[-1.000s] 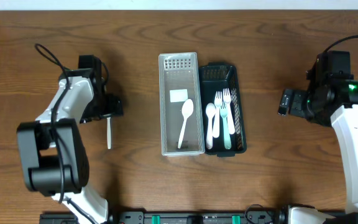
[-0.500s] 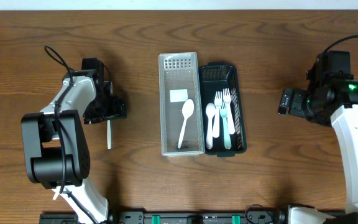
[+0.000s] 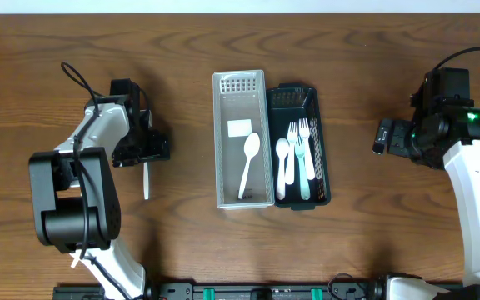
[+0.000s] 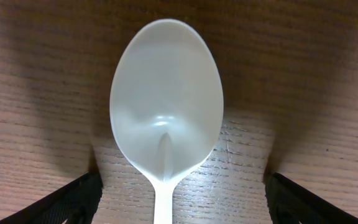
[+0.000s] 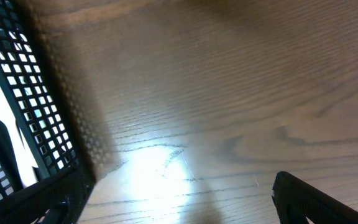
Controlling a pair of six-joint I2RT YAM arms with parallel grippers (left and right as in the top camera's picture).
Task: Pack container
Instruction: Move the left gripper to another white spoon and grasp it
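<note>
near the desk's (image 3: 365, 50) left edge the left gripper (image 3: 147, 152) sits low over a loose white spoon (image 4: 165, 106), fingers (image 4: 61, 202) spread wide either side of its handle, gripping nothing. the right gripper (image 3: 381, 136) near the right edge gapes empty. the grey tray (image 3: 242, 83) and black basket (image 3: 293, 93) sit side by side mid-desk.

The tabletop (image 3: 357, 75) is brown wood with dark wavy lines in it. A thin white strip (image 3: 240, 5) runs along its far edge. In the right wrist view, a bright light shines on the wood.
</note>
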